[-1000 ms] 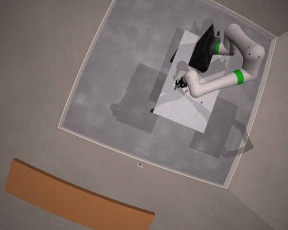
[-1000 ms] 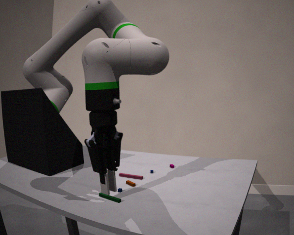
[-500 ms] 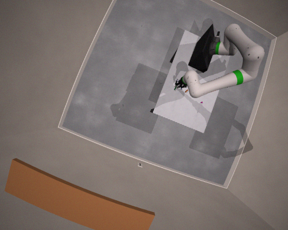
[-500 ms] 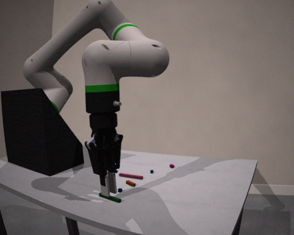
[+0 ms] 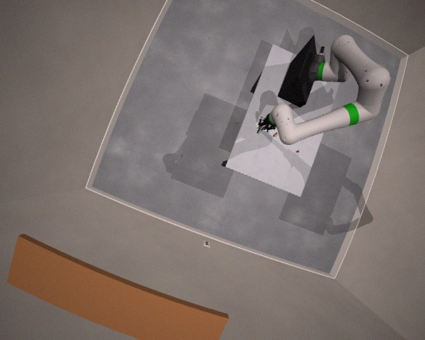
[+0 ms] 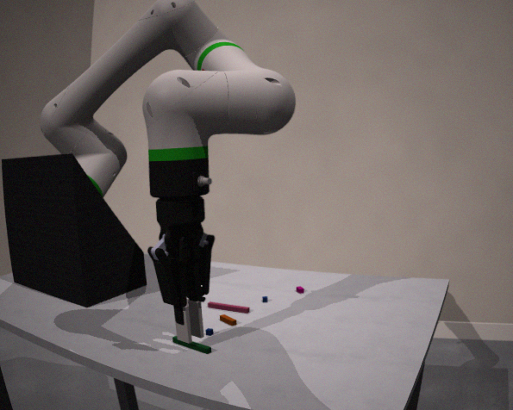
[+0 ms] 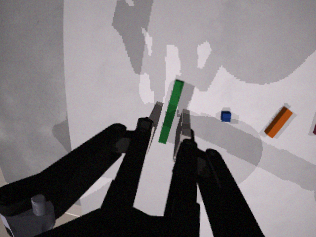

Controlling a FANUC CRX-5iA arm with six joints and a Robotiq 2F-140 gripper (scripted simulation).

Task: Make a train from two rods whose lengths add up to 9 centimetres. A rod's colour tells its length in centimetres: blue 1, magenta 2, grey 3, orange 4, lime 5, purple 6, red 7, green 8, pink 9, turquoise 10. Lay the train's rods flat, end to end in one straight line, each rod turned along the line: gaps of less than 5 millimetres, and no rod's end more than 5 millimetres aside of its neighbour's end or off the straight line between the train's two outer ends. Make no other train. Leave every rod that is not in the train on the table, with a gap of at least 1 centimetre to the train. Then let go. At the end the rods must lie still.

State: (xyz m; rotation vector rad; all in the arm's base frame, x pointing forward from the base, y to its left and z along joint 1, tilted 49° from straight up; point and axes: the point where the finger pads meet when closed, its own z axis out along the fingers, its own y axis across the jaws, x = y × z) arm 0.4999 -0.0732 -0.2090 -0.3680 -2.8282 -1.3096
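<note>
A green rod [image 6: 192, 344] [image 7: 171, 112] [image 5: 258, 128] lies flat on the white table [image 6: 344, 352] near its front edge. My gripper [image 6: 190, 336] [image 7: 170, 116] stands upright over the rod's middle, with a fingertip on each side of it and low by the table. The fingers are narrowly open, with small gaps to the rod. A small blue cube [image 6: 209, 331] [image 7: 226, 117] lies just right of the rod. An orange rod [image 6: 228, 319] [image 7: 279, 121] [image 5: 275, 134] lies beyond it.
A pink rod [image 6: 228, 307] lies behind the orange one. A second blue cube [image 6: 264, 298] and a magenta rod [image 6: 299, 289] [image 5: 297, 151] lie farther back. A black wedge block [image 6: 62, 233] [image 5: 298, 76] stands at the table's left, by the arm's base.
</note>
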